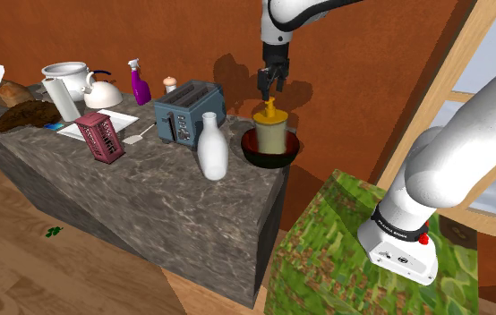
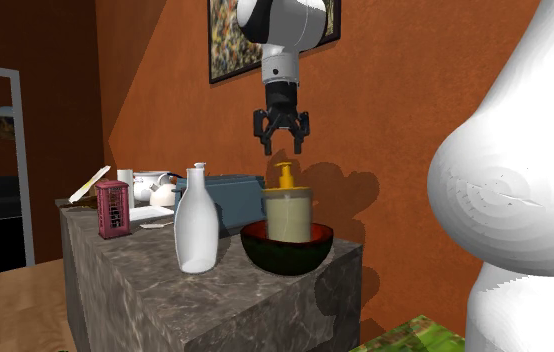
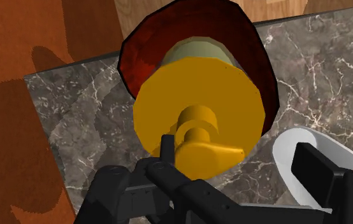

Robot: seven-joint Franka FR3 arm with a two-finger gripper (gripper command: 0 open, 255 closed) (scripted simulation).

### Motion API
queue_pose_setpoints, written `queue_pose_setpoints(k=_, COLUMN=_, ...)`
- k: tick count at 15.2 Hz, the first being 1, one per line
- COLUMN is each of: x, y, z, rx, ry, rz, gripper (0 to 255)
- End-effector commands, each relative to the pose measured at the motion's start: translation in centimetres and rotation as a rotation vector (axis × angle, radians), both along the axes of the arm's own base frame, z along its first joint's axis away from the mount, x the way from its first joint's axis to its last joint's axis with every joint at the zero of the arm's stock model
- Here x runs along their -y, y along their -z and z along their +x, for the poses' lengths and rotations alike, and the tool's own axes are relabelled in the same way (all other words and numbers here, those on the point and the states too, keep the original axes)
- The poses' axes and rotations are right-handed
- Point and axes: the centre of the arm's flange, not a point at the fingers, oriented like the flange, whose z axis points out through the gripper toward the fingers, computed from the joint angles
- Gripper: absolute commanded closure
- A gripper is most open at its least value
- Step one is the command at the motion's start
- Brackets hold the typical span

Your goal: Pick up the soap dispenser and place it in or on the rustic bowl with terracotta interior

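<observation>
one soap dispenser [image 1: 270, 131], pale body with a yellow pump on top, stands upright inside the dark bowl [image 1: 252, 157], whose inside is red. in the shoulder view that pair sits right of centre, at the far right end of the grey marbled counter [image 1: 166, 192]. a white bottle [image 1: 212, 148] stands just beside the bowl toward the lower left, and a toaster [image 1: 188, 112] sits behind the bottle.

the black gripper [image 1: 271, 89] hangs straight above the pump and points down. its two fingers are spread and touch nothing; in the second exterior view, upper middle of the frame, there is a clear gap between the fingertips and the pump head. in the wrist view the yellow cap lies dead ahead, between the parted fingers and beyond them.

so the dispenser lies directly below the gripper, its long axis vertical and in line with the gripper's own. from where i stand the placing looks done, and what remains is probably a straight lift away. any sideways drift could knock the pump and tip the dispenser against the bowl's rim.
</observation>
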Motion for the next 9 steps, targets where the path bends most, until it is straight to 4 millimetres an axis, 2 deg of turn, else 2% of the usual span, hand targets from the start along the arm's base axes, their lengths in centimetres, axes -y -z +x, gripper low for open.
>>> queue_pose_setpoints(k=1, x=0.0, y=0.0, z=0.0, rx=0.000, ry=0.000, rz=0.000, gripper=0)
queue_pose_setpoints(k=4, x=0.0, y=0.0, z=0.0, rx=0.000, ry=0.000, rz=0.000, gripper=0)
queue_pose_setpoints(k=8, x=-0.2, y=-5.0, z=0.0, rx=0.000, ry=0.000, rz=0.000, gripper=0)
queue_pose_setpoints(k=9, x=-0.2, y=-5.0, z=0.0, rx=0.000, ry=0.000, rz=0.000, gripper=0)
